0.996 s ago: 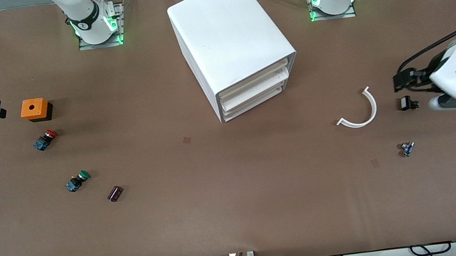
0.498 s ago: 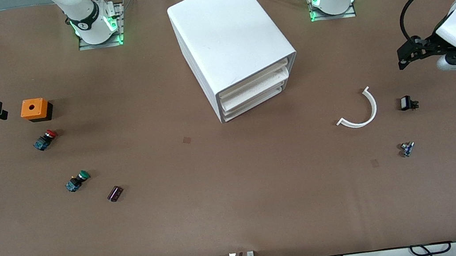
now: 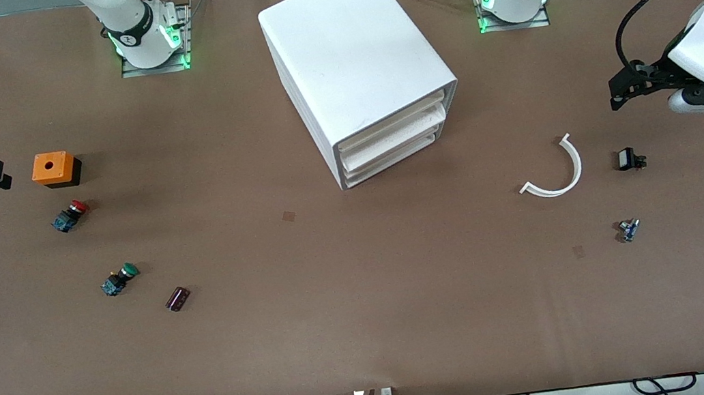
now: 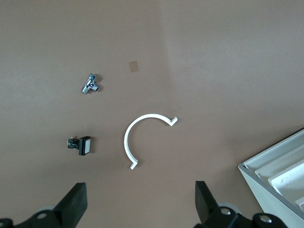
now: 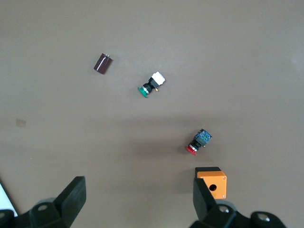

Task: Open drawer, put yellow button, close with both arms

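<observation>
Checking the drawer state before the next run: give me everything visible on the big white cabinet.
The large white boxy plastic cabinet stands on the brown table between the two arm bases, turned at an angle so its front faces the front camera and the left arm's end. Its smooth top is bare. Three shallow white tray drawers are stacked in the front; the uppermost drawer and both lower ones look pushed in. Neither gripper touches it, and nothing on the table touches it.

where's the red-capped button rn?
Red-capped button lies on the table toward the right arm's end, just nearer the front camera than the orange box, farther than the green-capped button.
</observation>
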